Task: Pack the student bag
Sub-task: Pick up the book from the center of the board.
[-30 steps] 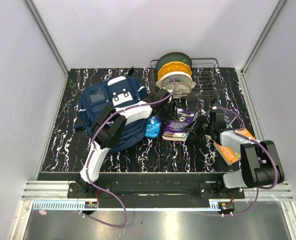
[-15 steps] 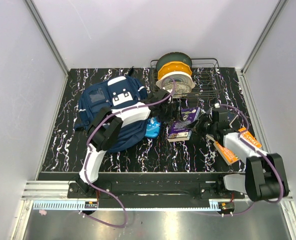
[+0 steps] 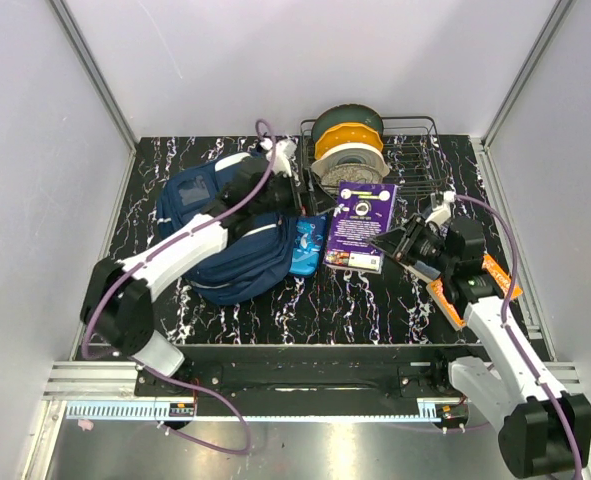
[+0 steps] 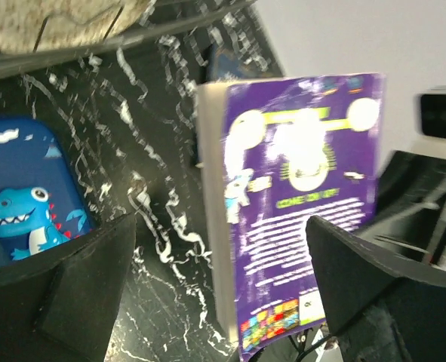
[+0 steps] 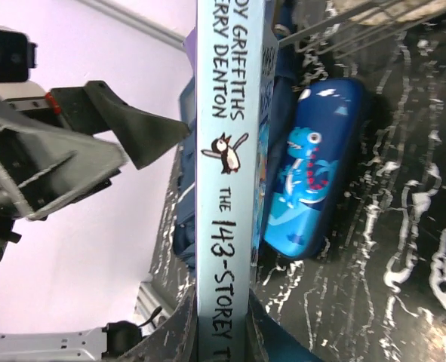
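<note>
My right gripper (image 3: 393,242) is clamped on one end of the purple book (image 3: 360,222), with the spine facing my wrist cam. My left gripper (image 3: 301,195) has its fingers spread wide with nothing between them, and it faces the book's back cover. The student bag (image 3: 210,255) lies on the left half of the table (image 3: 375,292), under my left arm. The blue dino pencil case (image 3: 308,243) sits right up against its right side.

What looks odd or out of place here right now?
The purple book stands out: the right gripper holds it up, tilted, beside the dinosaur pencil case, not lying flat. Nothing looks spilled or damaged.
</note>
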{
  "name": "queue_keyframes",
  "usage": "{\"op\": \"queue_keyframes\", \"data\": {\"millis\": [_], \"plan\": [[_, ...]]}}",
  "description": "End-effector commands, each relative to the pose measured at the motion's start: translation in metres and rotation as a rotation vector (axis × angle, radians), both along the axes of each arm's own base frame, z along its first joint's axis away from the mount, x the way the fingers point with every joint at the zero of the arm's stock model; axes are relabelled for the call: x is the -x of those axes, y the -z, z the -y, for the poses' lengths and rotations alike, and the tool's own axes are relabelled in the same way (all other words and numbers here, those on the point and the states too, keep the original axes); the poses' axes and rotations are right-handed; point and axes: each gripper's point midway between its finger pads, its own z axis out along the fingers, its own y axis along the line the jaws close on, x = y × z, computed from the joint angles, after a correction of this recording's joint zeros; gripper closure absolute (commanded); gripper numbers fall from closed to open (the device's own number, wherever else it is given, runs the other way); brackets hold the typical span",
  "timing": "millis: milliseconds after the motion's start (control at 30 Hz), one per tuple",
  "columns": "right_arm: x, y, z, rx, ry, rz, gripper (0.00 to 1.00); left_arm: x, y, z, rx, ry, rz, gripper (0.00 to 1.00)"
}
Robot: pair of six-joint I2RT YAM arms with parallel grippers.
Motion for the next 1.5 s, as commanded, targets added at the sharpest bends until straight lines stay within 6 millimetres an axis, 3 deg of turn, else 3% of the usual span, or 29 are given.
{"op": "queue_keyframes", "data": {"millis": [0, 33, 133, 233, 433, 567, 933, 1067, 1167, 1333, 1467], "plan": [[0.010, -0.067, -0.026, -0.083, -0.228, 0.229, 1.00, 0.028, -0.087, -0.008, 0.194, 0.104, 0.238, 0.01], [0.010, -0.073, -0.029, -0.094, -0.252, 0.245, 1.00, 0.029, -0.084, -0.015, 0.206, 0.105, 0.237, 0.01], [0.009, -0.087, -0.035, -0.125, -0.311, 0.270, 1.00, 0.043, -0.101, -0.022, 0.272, 0.163, 0.278, 0.01], [0.010, -0.100, -0.042, -0.154, -0.353, 0.300, 1.00, 0.044, -0.095, -0.025, 0.257, 0.164, 0.267, 0.01], [0.029, -0.124, -0.067, -0.221, -0.521, 0.335, 1.00, 0.032, -0.088, -0.026, 0.265, 0.098, 0.219, 0.01], [0.043, -0.138, -0.078, -0.285, -0.601, 0.360, 1.00, 0.028, -0.095, -0.024, 0.263, 0.097, 0.227, 0.01], [0.066, -0.126, -0.094, -0.354, -0.809, 0.319, 1.00, 0.039, -0.126, -0.038, 0.308, 0.136, 0.342, 0.01], [0.063, -0.126, -0.096, -0.364, -0.822, 0.314, 1.00, 0.047, -0.135, -0.040, 0.348, 0.176, 0.365, 0.01], [0.061, -0.128, -0.096, -0.368, -0.816, 0.319, 1.00, 0.047, -0.132, -0.041, 0.347, 0.190, 0.359, 0.01], [0.044, -0.127, -0.098, -0.364, -0.701, 0.306, 1.00, 0.030, -0.104, -0.056, 0.266, 0.063, 0.283, 0.01], [0.044, -0.129, -0.096, -0.321, -0.667, 0.330, 1.00, 0.026, -0.091, -0.066, 0.204, 0.009, 0.272, 0.01]]}}
